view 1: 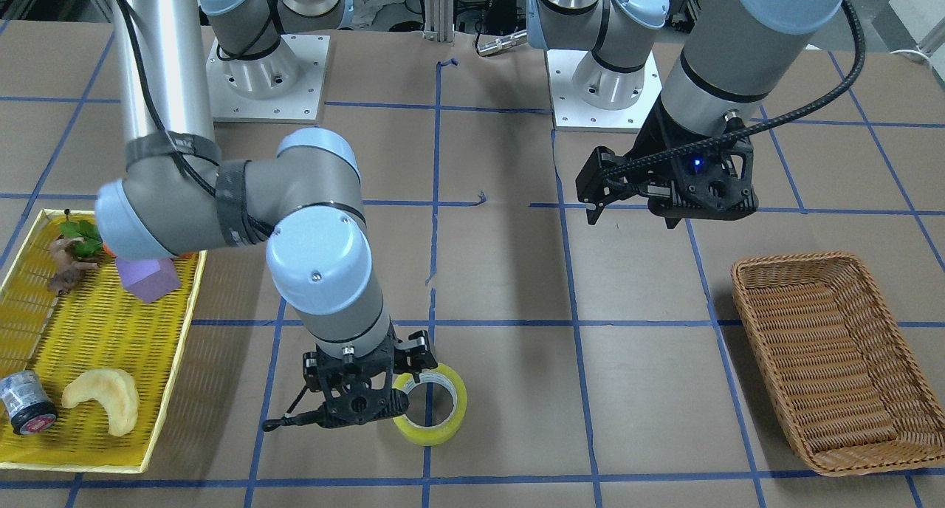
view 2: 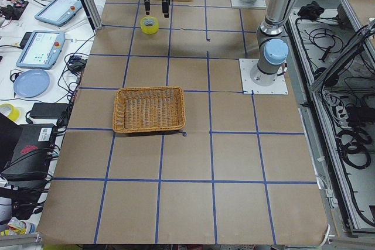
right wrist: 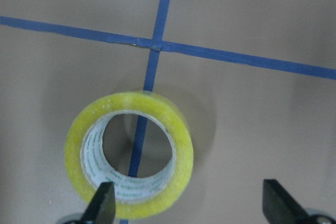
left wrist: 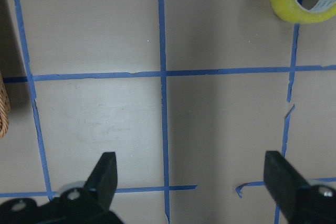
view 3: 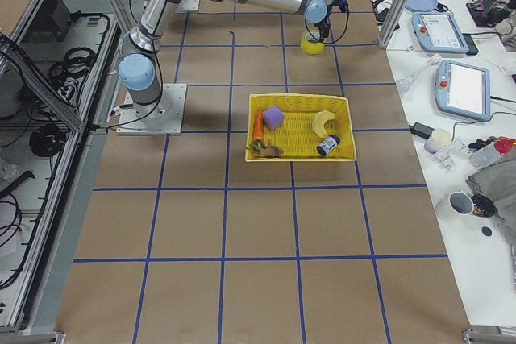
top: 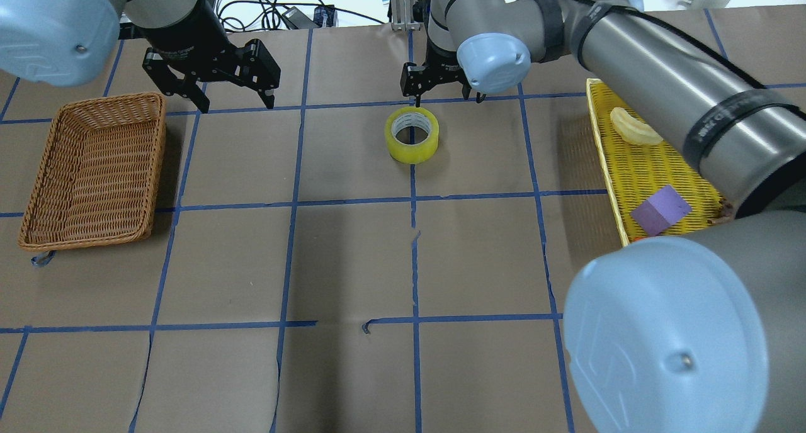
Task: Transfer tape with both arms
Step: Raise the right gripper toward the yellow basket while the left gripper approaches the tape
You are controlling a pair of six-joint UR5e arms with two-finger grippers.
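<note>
Tape (top: 412, 134) flat on the table (top: 352, 263) well apart from the wicker basket (top: 94, 168), probably light, stiff and slick-sided, best pinched across its wall through the core; right gripper (top: 448, 99) spread wide well above the tape, left gripper (top: 237, 106) wide and empty near the basket.

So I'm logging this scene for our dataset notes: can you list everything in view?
tape: one, translucent yellow, flat on a blue grid line, mid-table.
basket: one, brown wicker, robot's left side of the table.
tray: one, yellow mesh, robot's right side.
block: one, purple, in the tray.
crescent piece: one, pale yellow, in the tray.
cylinder: one, grey with a red-and-black end, in the tray.
leafy item: one, green and brown, in the tray.
left gripper: one, black, open, hovering beside the basket.
right gripper: one, black, open, well above the tape.
</note>
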